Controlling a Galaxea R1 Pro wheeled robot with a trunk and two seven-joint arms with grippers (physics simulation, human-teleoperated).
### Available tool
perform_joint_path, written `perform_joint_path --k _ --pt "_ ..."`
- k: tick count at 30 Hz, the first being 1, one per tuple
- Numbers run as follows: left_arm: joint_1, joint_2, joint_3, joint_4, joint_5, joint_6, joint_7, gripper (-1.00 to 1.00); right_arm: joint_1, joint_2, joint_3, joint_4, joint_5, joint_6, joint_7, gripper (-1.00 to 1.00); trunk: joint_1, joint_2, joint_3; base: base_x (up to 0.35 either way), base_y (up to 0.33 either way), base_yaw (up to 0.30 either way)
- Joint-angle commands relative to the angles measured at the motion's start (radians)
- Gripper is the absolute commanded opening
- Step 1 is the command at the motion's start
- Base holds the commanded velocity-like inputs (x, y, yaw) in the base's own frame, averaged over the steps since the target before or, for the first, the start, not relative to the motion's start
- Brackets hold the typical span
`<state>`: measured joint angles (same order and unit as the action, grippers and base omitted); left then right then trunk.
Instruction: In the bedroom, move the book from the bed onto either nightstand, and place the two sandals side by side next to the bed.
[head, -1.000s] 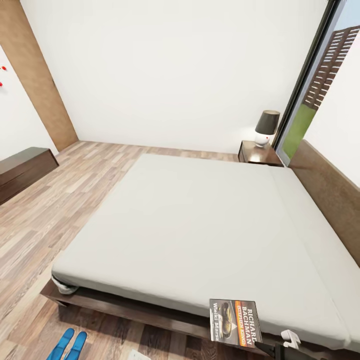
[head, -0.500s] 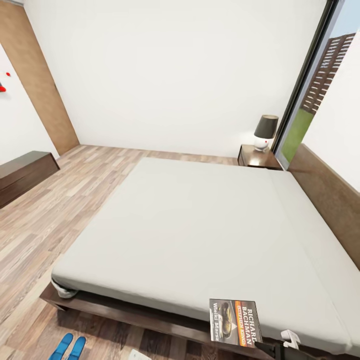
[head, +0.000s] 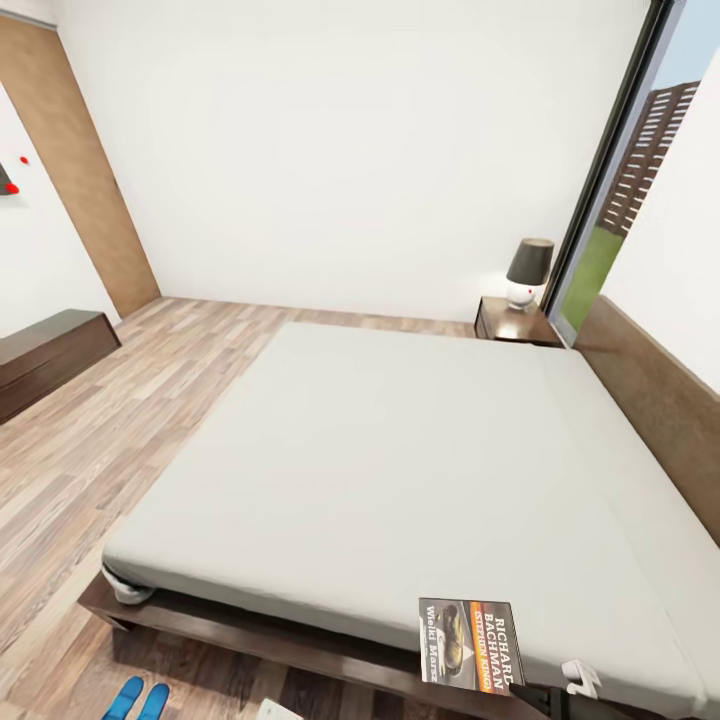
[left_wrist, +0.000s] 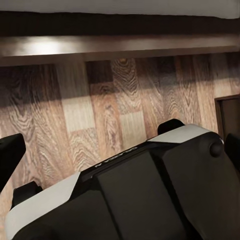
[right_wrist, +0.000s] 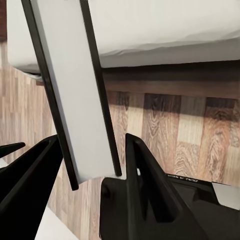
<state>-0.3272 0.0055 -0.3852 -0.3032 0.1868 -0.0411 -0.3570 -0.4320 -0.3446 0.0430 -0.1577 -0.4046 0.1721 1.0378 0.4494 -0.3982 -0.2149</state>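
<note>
The book (head: 470, 643) is off the mattress now, held up in front of the near edge of the bed (head: 400, 470) with its orange band and white lettering facing up. The right gripper (right_wrist: 90, 165) is clenched on it: from the right wrist camera the book (right_wrist: 75, 85) shows as a pale slab wedged between the two black fingers (right_wrist: 142, 175). The two blue sandals (head: 138, 698) lie side by side on the wood floor (head: 90, 440) near the bed's foot corner. Far across the mattress, the nightstand (head: 512, 322) stands by the headboard with a dark-shaded lamp (head: 528, 272) on it. The left gripper (left_wrist: 20, 165) hangs over the floorboards (whether it's closed, I cannot tell).
</note>
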Motion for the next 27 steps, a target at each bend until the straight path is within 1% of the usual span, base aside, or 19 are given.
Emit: perform_joint_path --k 1,27 --pt "-0.001 0.001 -0.006 0.001 0.008 -0.003 -0.001 1.00 -0.001 -0.001 0.005 0.000 -0.010 0.010 0.002 -1.00 0.001 -0.002 0.000 0.000 0.000 0.000" --pt "-0.001 0.001 -0.006 0.001 0.008 -0.003 -0.002 1.00 -0.001 -0.001 0.005 0.000 -0.010 0.010 0.002 -1.00 0.001 -0.002 0.041 0.000 0.000 0.000"
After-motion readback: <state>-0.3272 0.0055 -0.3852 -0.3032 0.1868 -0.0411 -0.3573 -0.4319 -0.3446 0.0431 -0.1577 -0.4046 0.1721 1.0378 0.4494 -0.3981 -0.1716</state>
